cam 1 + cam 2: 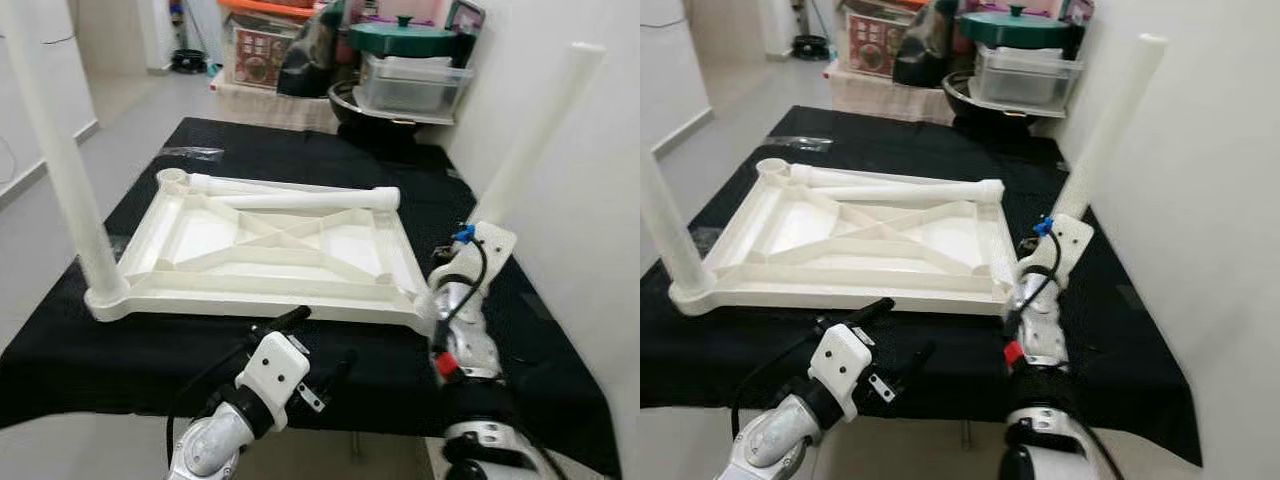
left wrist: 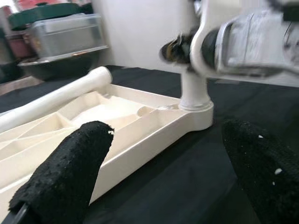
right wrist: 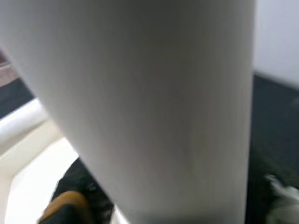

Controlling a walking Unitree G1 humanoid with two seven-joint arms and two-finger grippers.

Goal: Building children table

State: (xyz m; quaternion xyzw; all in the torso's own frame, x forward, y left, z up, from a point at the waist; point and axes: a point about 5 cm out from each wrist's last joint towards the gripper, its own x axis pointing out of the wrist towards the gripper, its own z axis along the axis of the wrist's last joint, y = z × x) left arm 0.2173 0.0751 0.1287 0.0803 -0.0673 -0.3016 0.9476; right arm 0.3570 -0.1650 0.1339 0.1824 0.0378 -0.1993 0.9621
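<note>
Where boxes (image 1: 410,82) crowd behind: loose leg (image 1: 300,199).

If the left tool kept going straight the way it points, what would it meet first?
Probably the near edge of the upturned white tabletop, just short of the corner leg; depth is hard to judge.

Black cloth (image 1: 120,350) lies bare beside the tabletop (image 1: 265,250); upright legs (image 1: 60,160) block its near corners.

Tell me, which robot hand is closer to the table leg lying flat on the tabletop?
Left. The left gripper sits open before the tabletop holding the loose leg; the right gripper is beside the near-right corner's upright leg.
</note>
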